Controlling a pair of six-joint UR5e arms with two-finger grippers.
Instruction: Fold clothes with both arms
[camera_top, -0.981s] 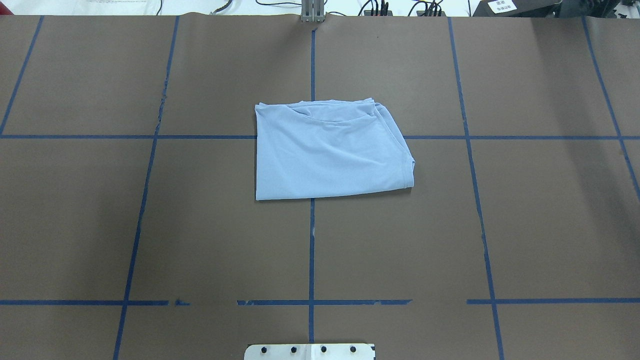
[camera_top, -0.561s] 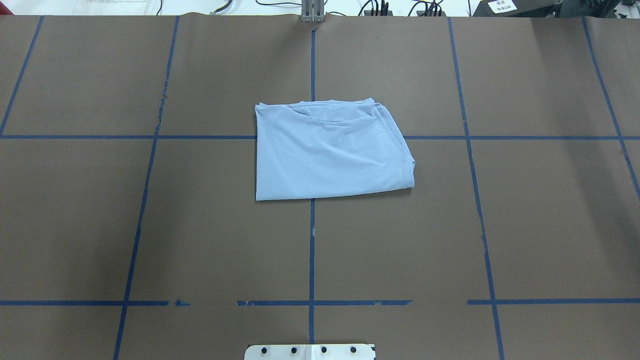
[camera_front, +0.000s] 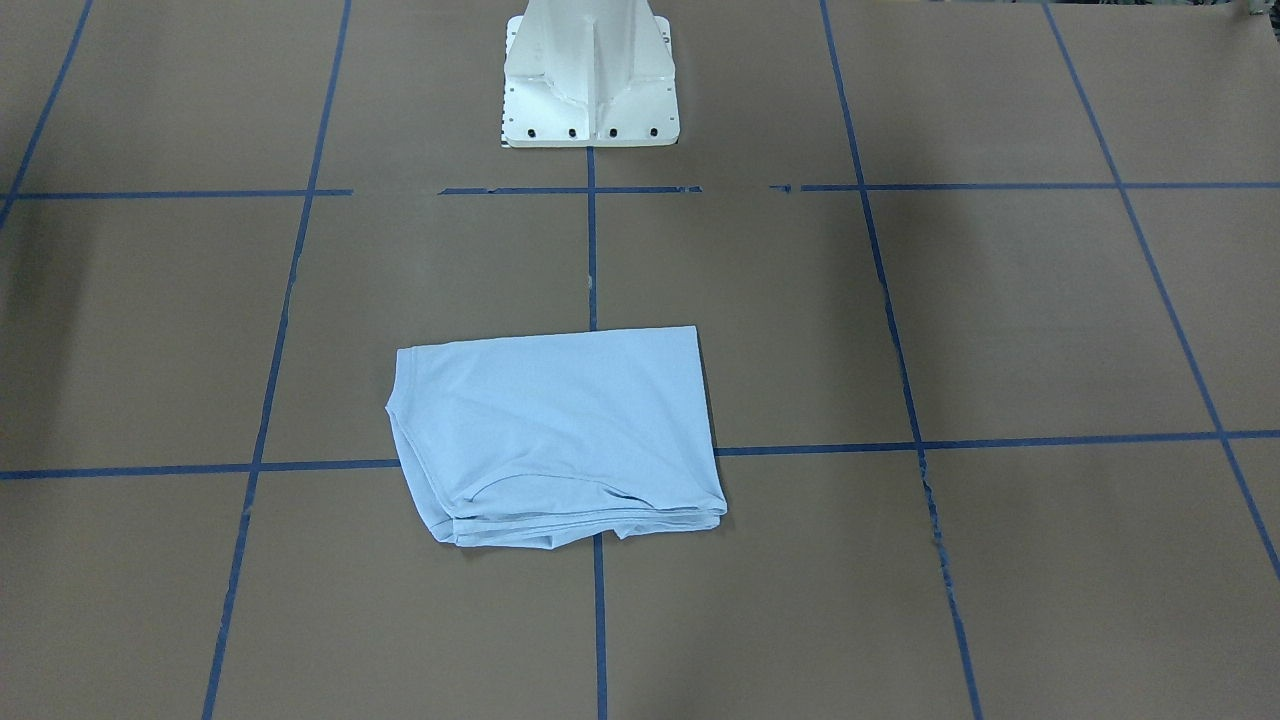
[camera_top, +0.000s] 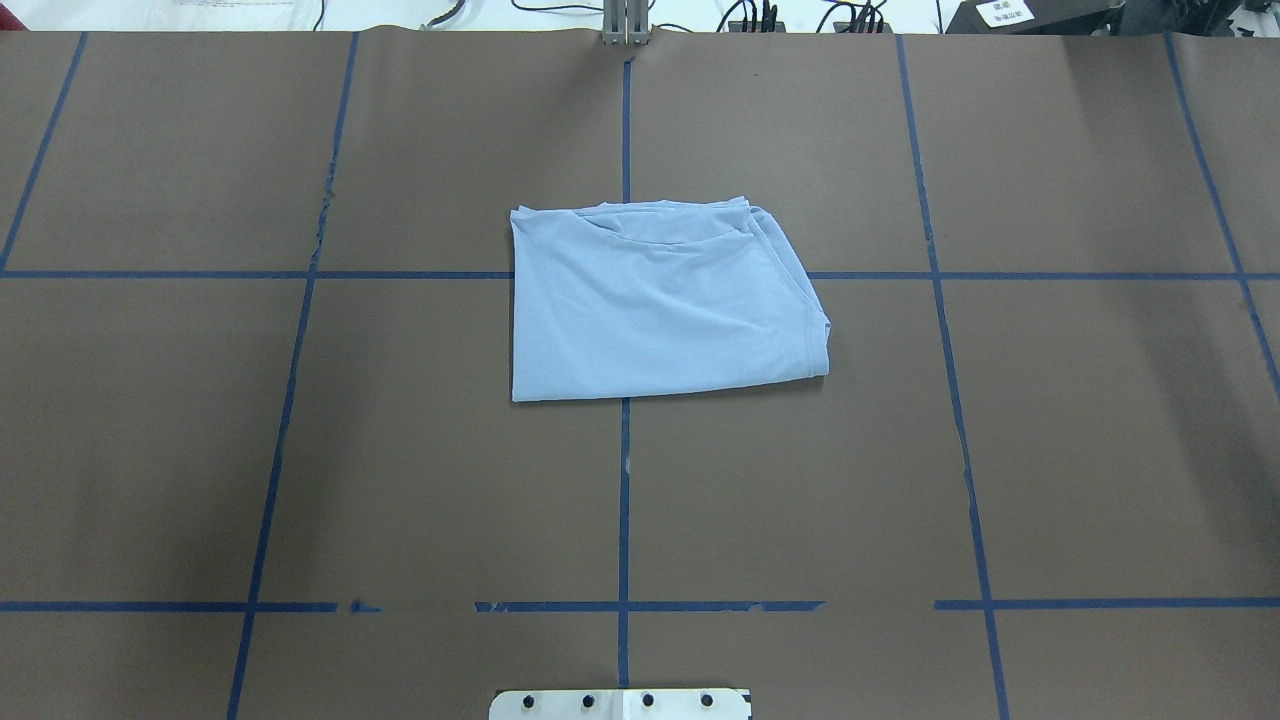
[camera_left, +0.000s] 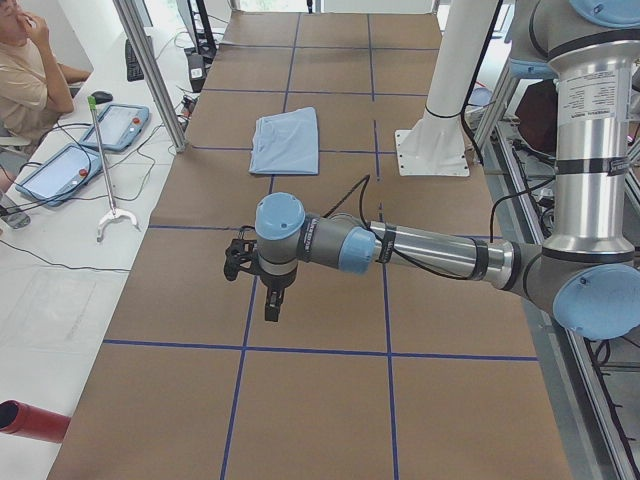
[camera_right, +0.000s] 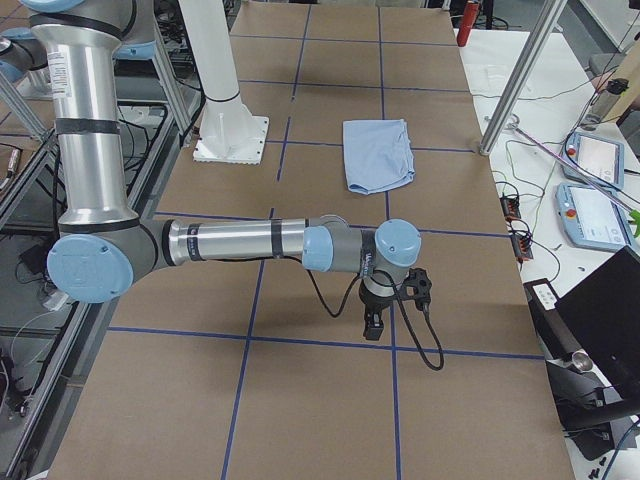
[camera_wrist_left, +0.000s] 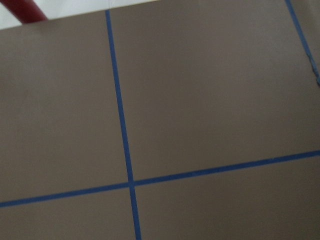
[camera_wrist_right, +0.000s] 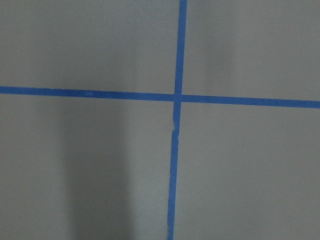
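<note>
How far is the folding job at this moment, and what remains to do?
Done: the T-shirt lies folded into a compact rectangle at the middle of the table. In hand: nothing; the left tool and the right tool hang over bare table, far from the cloth. Left: probably nothing, at most tidying the uneven layered edge.

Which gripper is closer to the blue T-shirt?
Right, probably, only slightly. The left gripper and right gripper hover far off on opposite sides; the T-shirt lies mostly on the right arm's side.
</note>
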